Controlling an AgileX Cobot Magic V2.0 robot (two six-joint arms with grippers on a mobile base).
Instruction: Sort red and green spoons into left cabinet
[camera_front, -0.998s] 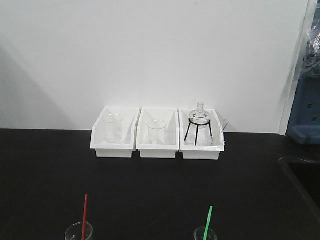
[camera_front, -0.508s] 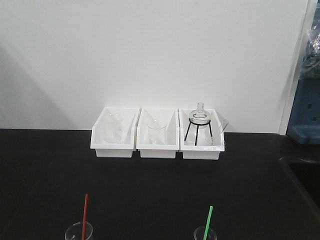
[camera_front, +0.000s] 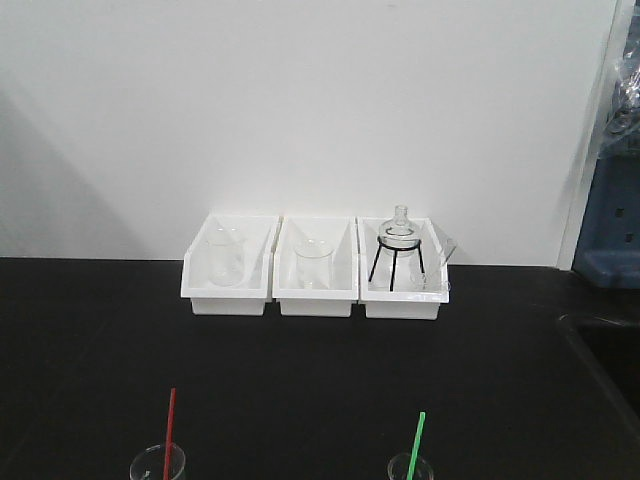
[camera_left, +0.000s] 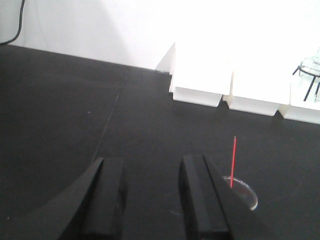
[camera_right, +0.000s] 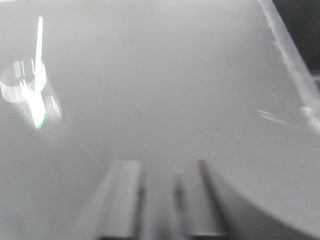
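The red spoon (camera_front: 169, 428) stands upright in a small clear beaker (camera_front: 158, 465) at the bottom left of the front view. The green spoon (camera_front: 416, 440) stands in another clear beaker (camera_front: 410, 467) at the bottom right. In the left wrist view my left gripper (camera_left: 152, 192) is open and empty, just left of the red spoon (camera_left: 233, 161). In the washed-out right wrist view my right gripper (camera_right: 165, 197) is open and empty, with the green spoon (camera_right: 38, 75) in its beaker at the far left. The grey shelving cabinet is partly in view at the right edge of the front view.
Three white plastic bins (camera_front: 315, 266) stand in a row at the back of the black table (camera_front: 90, 350); two hold beakers, the right one a flask on a black tripod (camera_front: 398, 252). A sink edge (camera_front: 600, 345) lies at the right.
The front view has not shifted: the spoons and beakers sit in the same place in the frame. Nothing has been grasped.
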